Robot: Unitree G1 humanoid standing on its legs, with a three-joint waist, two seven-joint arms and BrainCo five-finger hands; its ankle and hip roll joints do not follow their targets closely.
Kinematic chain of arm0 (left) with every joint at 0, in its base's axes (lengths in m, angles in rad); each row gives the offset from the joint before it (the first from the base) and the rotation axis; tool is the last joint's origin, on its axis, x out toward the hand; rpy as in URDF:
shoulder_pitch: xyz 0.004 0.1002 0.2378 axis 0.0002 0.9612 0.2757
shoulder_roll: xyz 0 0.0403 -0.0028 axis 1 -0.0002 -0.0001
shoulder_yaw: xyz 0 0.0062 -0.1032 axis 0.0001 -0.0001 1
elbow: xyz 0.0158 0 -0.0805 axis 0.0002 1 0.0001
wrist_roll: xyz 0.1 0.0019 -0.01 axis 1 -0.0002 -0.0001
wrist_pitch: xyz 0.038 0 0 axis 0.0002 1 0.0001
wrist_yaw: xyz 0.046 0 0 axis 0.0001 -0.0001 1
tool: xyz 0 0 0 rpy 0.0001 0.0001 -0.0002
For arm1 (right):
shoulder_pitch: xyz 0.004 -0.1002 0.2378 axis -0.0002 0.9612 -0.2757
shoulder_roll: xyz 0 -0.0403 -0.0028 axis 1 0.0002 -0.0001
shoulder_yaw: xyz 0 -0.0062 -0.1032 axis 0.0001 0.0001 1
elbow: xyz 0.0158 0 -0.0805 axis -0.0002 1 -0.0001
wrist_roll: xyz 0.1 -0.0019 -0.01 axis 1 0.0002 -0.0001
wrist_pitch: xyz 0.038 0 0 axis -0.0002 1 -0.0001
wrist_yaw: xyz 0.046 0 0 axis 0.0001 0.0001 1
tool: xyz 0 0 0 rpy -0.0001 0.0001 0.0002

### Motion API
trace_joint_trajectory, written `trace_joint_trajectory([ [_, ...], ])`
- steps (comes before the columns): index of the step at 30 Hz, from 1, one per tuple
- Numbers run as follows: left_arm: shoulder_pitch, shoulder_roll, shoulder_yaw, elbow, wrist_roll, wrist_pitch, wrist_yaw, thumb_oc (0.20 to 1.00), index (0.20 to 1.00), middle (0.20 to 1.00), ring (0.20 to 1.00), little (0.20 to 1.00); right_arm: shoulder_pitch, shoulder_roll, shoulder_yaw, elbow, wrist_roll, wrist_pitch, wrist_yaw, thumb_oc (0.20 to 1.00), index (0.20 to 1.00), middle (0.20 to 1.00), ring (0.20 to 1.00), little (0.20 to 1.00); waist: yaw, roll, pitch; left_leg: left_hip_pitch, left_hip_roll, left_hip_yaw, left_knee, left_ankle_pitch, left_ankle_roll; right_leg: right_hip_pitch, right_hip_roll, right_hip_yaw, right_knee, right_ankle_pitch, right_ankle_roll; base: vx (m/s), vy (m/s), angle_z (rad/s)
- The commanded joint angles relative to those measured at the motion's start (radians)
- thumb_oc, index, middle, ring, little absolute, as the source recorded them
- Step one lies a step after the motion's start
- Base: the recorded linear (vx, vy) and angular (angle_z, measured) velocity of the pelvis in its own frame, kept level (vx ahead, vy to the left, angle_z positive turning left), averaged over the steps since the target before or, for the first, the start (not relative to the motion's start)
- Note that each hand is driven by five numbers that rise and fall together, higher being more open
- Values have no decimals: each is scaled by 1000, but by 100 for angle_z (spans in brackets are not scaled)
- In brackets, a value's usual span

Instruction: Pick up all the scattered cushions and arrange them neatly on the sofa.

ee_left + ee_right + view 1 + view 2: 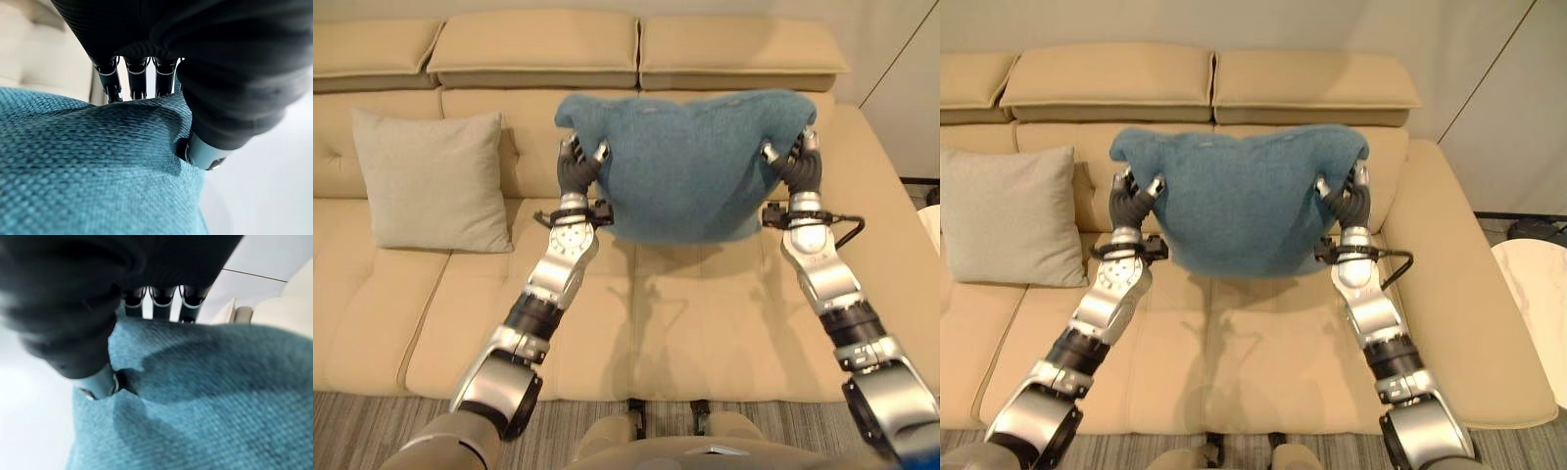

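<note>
A teal cushion (pixel 690 166) hangs in the air in front of the beige sofa's backrest (pixel 538 117), held between both hands. My left hand (pixel 578 164) is curled on its left edge, fingers behind and thumb pressed into the cloth (pixel 98 161). On the opposite edge my right hand (pixel 798 162) pinches the cushion (pixel 205 396) the same way. A grey cushion (pixel 433 181) leans upright against the backrest at the left.
The sofa seat (pixel 705 323) below the teal cushion is bare. A white round table (pixel 1538 304) stands off the sofa's right end, with a dark object (pixel 1538 230) on the floor behind it. Striped rug (pixel 372 426) lies before the sofa.
</note>
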Motion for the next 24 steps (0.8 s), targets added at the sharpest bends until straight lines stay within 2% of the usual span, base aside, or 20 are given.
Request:
trace_joint_trajectory([
  [1,-201,8,-98,14,51,-133,6,200,200,200,200,200,-159,-24,40,-56,-4,-92,-32,200,200,200,200,200,17,-22,-4,10,37,31,6,-110,-94,-34,-76,-61,5,-7,108,-135,-3,7],
  [4,-333,43,-121,119,22,-145,20,200,200,200,200,200,-301,-79,59,35,21,-90,-59,200,200,200,200,200,16,-22,6,-75,32,25,6,-78,-105,-119,-73,-61,12,18,108,-101,-4,8],
  [9,-448,95,-143,219,17,-152,16,200,200,200,200,200,-404,-136,79,144,50,-85,-73,200,200,200,200,200,14,-22,-1,-162,30,26,6,-48,-120,-198,-77,-68,8,39,106,-13,-1,0],
  [21,-562,149,-185,352,30,-133,-7,200,200,200,200,200,-481,-127,114,280,77,-98,-69,200,200,200,200,200,9,-7,40,-300,27,26,6,-6,-139,-335,-79,-73,7,65,112,-23,-15,1],
  [22,-574,154,-192,367,32,-129,-9,558,558,558,558,558,-487,-125,120,293,76,-98,-68,200,200,200,200,200,8,-6,39,-309,26,26,6,-3,-141,-344,-79,-74,7,68,113,0,0,0],
  [23,-581,157,-195,377,36,-125,-12,881,881,881,881,881,-491,-128,122,302,75,-96,-67,247,247,247,247,247,7,-4,40,-315,25,27,6,-2,-141,-349,-79,-74,6,69,113,0,0,0],
  [24,-592,162,-198,392,39,-122,-12,1000,1000,1000,1000,1000,-499,-130,127,318,71,-94,-71,520,520,520,520,520,6,-3,38,-321,23,27,6,-2,-141,-356,-79,-73,6,70,113,0,0,0],
])
